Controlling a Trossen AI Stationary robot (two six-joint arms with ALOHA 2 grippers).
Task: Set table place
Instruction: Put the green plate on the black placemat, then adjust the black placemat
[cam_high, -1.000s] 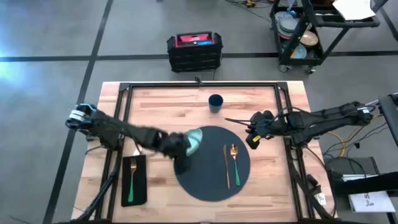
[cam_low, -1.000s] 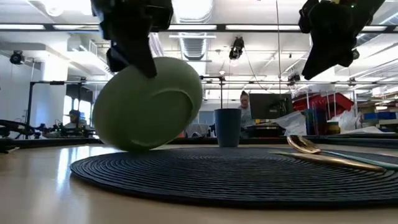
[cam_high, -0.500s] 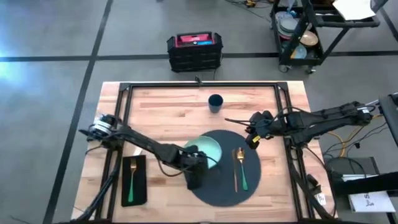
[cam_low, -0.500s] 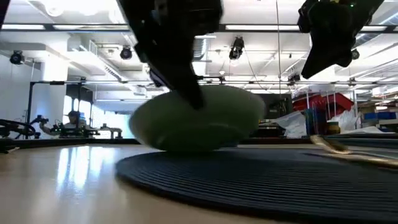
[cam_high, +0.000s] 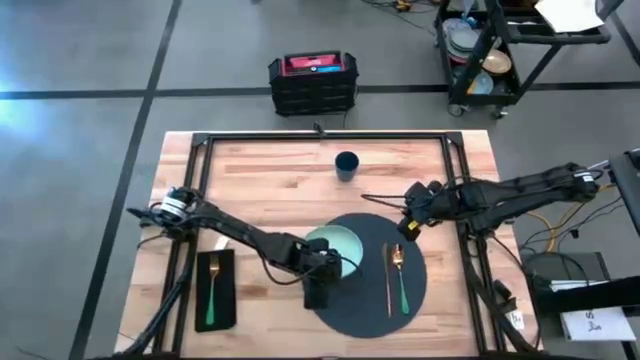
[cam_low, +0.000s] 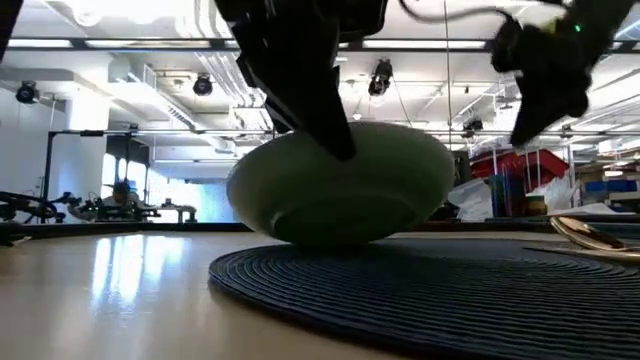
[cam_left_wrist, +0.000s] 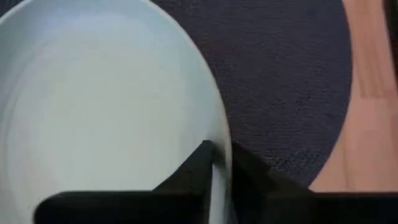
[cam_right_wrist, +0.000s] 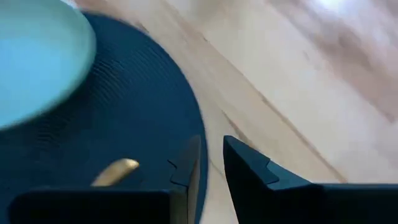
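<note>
Since a moment ago the pale green plate (cam_high: 334, 247) has levelled out and the round, ribbed dark placemat (cam_high: 372, 305) has slid right. The left gripper (cam_high: 318, 268) pinches the plate's near rim, holding it on the placemat's left part. Two pieces of gold cutlery (cam_high: 396, 276) lie on the placemat's right. The right gripper (cam_high: 409, 227), fingers narrowly parted, hovers beyond. Farther back, a small blue cup (cam_high: 346, 164) stands on the wood table (cam_high: 270, 180).

We're seeing a smooth, slightly glossy pale green plate (cam_low: 340, 190) on a matt, ribbed woven placemat (cam_low: 420, 290). The table (cam_high: 270, 180) is light wood planks with a soft sheen, and the cutlery (cam_high: 396, 275) looks like shiny gold metal.
</note>
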